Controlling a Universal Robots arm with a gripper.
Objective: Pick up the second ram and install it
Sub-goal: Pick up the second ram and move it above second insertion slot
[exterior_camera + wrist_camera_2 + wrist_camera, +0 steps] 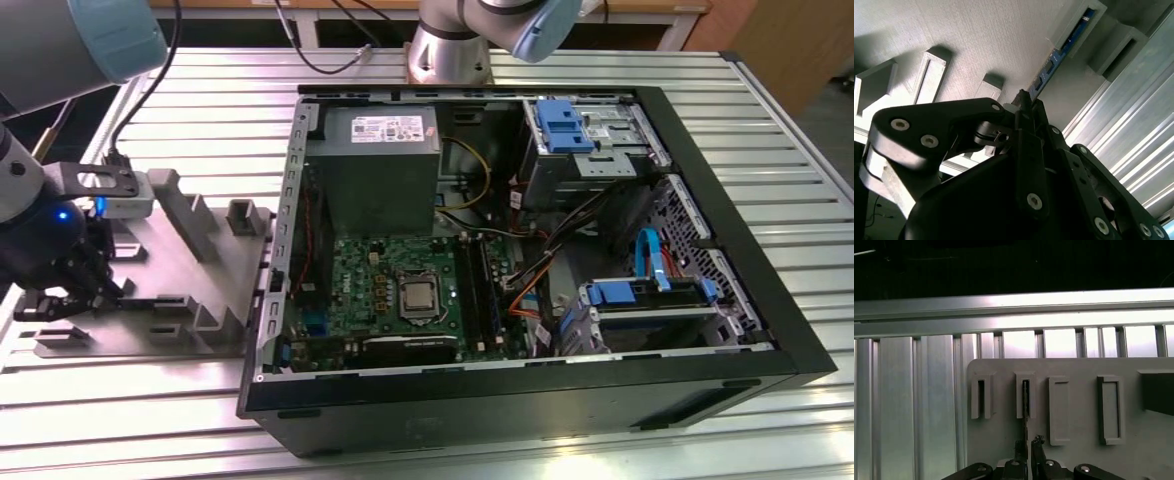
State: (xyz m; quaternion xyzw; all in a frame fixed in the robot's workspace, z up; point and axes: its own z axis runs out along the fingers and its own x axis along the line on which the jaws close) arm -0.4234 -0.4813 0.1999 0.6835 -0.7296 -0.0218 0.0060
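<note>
claw: low over the grey fixture plate, at the exterior view's left, well apart from the open computer case.
grip: in both wrist views the two fingertips are pressed together on the near end of the second ram, pinching its thin edge between them.
second ram: standing on edge in a slotted block of the fixture plate, a dark thin line in the first wrist view; its far end sits in another raised holder in the second wrist view.
fixture plate: lies flat on the ribbed metal table, just beside the case.
case: lying open on the table, green board below the power supply.
</note>
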